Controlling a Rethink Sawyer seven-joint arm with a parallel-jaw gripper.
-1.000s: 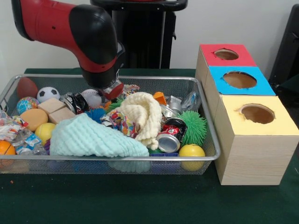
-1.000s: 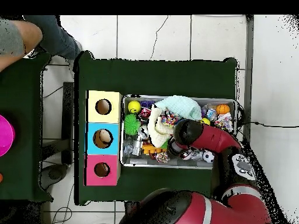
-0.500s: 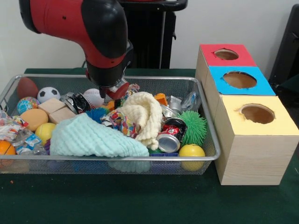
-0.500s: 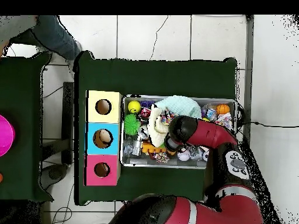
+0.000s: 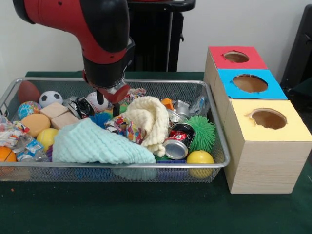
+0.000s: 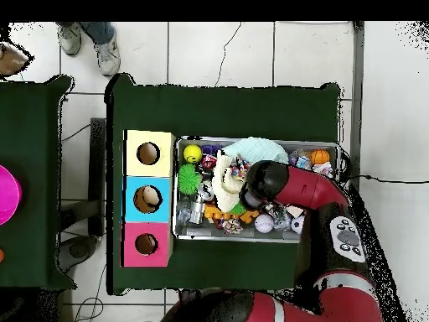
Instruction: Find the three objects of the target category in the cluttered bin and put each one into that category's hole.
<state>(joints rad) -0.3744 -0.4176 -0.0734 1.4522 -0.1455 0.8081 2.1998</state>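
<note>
The hand (image 5: 107, 102), fingers spread and empty, hung over the bin (image 5: 222, 146) beside the cream cloth (image 5: 148, 119), which risked snagging in a grasp.

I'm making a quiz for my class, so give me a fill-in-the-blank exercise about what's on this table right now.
1. The box nearest the camera in the front view has a ____ top.
2. The middle box has a ____ top.
3. The spiky ball in the bin is ____.
4. The claw hangs above the ____.

Missing words: yellow; blue; green; bin
</note>
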